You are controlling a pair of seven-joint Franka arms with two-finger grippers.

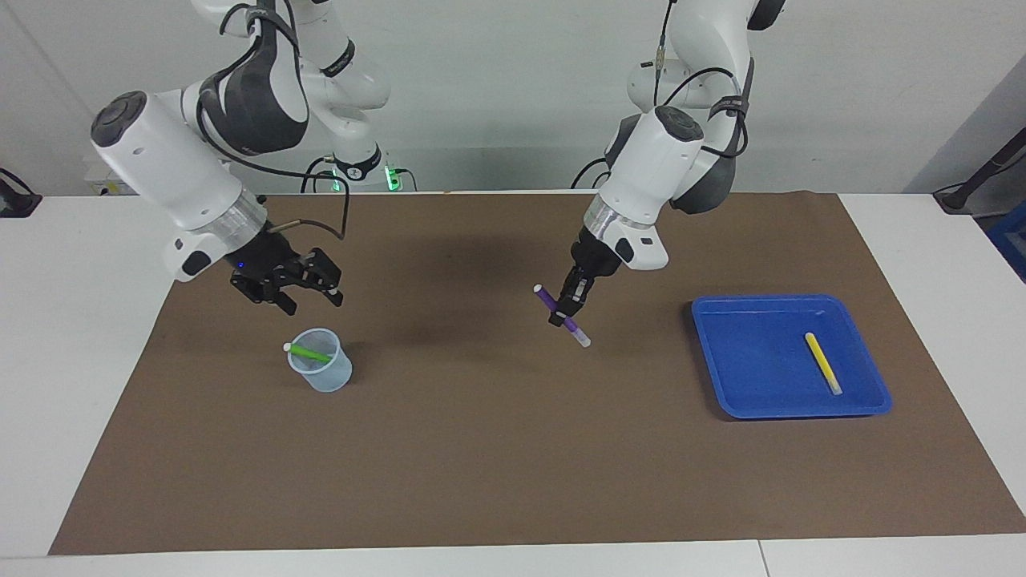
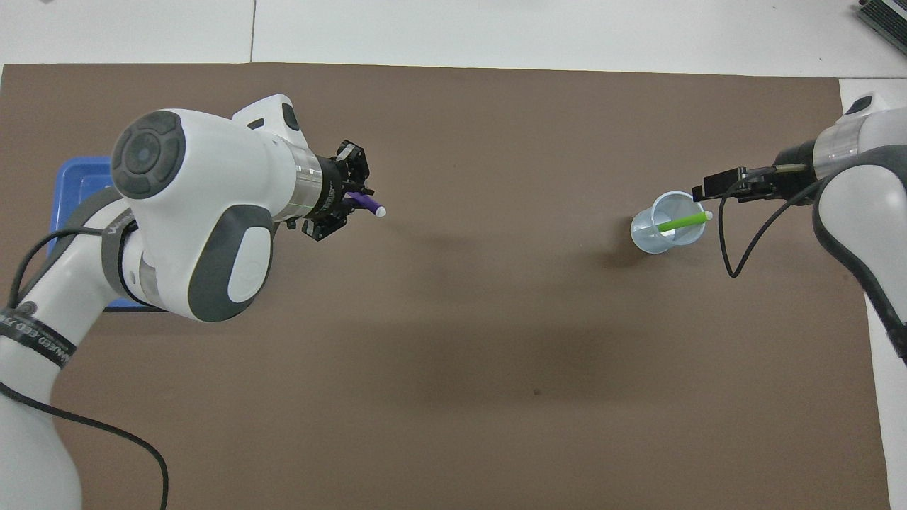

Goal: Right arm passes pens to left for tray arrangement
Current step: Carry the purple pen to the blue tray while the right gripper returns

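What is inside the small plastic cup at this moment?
One green pen leans inside the cup, its pale end sticking out over the rim. Through the translucent wall nothing else shows. The cup's bottom is partly covered by the pen.

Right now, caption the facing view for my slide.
Left gripper carries the purple pen toward the blue tray; right gripper hovers open near the cup.

A white table (image 1: 96, 336) fills most of the scene, and a large brown mat (image 1: 513, 449) covers its middle, leaving bare white strips at both ends and along the edge farthest from the wall. A plain pale wall (image 1: 497, 88) rises right at the table's edge. Behind the table against the wall sits a small white box (image 1: 128, 175). A seam (image 2: 253, 32) crosses the tabletop.
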